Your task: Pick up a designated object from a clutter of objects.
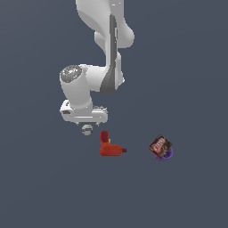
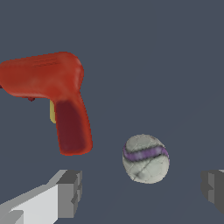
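White arm bent downward; pincer (image 2: 142, 192) spread wide, apparently low, its fingers (image 2: 70, 192) holding nothing

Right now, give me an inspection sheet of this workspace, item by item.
Surface: plain dark grey floor, no marks seen.
Job's thing: grey-white ball with a purple band, lying free between the fingers, untouched.
Clutter: red drill-shaped object beside the ball, not touching it; brown packet on a purple base, apart toward the exterior view's right.
Gripper: gripper open, one finger on each side of the ball.
Cables: nothing seen.
Surroundings: nothing seen.
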You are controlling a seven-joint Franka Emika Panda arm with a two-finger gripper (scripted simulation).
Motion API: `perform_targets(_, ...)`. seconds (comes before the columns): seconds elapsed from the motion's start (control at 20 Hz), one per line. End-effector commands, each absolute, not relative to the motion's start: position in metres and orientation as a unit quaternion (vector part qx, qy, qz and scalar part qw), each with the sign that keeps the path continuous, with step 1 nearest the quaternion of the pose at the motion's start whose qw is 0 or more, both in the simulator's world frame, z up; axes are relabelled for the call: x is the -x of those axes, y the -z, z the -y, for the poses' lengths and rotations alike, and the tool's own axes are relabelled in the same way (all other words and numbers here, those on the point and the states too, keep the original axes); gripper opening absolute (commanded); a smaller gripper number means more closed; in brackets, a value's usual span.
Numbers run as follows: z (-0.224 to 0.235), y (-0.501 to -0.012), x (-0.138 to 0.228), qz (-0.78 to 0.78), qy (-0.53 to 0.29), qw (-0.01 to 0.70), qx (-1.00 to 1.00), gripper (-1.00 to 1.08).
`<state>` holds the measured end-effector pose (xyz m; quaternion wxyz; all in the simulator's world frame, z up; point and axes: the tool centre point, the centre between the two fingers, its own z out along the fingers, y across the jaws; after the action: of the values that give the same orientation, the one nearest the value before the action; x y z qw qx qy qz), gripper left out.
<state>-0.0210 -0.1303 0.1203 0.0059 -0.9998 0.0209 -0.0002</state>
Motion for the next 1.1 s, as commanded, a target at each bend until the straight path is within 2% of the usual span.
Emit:
perform_targets(0.0,0.14,-0.107,0.027,-0.02,0.001,0.004,1.0,1.0)
perform_targets(0.7,0.153,-0.083,0.038,-0.019,0.0,0.0,1.0,1.0)
perform_targets(1.05,0.154,-0.054,0.04,-0.019,0.0,0.0,1.0,1.0)
